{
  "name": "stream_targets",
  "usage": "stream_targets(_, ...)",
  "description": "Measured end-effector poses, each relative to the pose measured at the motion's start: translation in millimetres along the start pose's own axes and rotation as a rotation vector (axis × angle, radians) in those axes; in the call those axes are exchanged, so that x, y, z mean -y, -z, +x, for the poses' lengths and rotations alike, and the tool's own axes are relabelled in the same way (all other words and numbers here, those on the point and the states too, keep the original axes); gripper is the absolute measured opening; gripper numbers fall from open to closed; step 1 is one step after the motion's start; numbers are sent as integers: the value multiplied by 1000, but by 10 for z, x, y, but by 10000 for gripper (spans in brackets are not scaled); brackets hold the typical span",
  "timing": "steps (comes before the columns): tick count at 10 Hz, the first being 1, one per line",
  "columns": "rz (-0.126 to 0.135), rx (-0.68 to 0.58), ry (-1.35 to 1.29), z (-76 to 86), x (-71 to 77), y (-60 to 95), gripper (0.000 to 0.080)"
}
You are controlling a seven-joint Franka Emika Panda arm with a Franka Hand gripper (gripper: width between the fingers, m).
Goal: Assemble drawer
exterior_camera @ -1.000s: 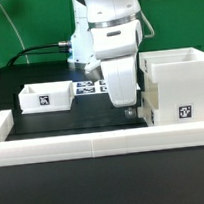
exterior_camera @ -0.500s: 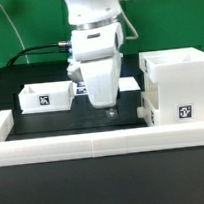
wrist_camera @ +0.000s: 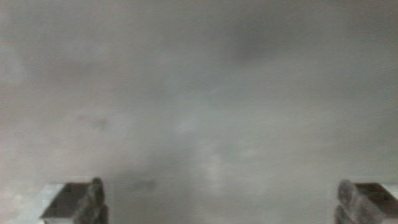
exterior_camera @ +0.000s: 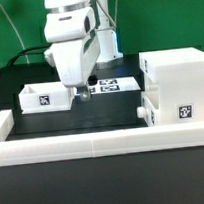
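**Gripper spread wide, hanging beside the loose tray**

Exterior view, left to right. The loose tray (exterior_camera: 46,96) is open-topped white plastic with a tag on its front, and it sits on the black table (exterior_camera: 52,122). The gripper (exterior_camera: 81,92) hangs at the tray's 3 o'clock, just beside its end wall; contact cannot be told. The marker board (exterior_camera: 111,86) lies flat at the gripper's 3 o'clock. The housing (exterior_camera: 179,81), tall and boxy, stands far right. A knobbed second tray (exterior_camera: 151,108) is set into its 9 o'clock side. A long white border wall (exterior_camera: 94,143) runs along 6 o'clock, with a green backdrop (exterior_camera: 13,27) behind. Only the wrist view shows the fingertips (wrist_camera: 71,202): well apart, nothing between them, blurred grey beyond.
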State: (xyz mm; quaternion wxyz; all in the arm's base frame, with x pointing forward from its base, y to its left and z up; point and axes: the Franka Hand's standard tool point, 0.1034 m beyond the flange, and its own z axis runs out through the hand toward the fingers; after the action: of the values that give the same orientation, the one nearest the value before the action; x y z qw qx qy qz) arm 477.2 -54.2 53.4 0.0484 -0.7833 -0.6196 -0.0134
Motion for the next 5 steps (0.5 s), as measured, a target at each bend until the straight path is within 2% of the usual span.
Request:
stream_targets(1,-2,7,-13,-87,68,85,649)
stream_targets(2,5,10,-25,-124,65,164,649)
stream_targets(5,9,8,-91,-111,75,119,649)
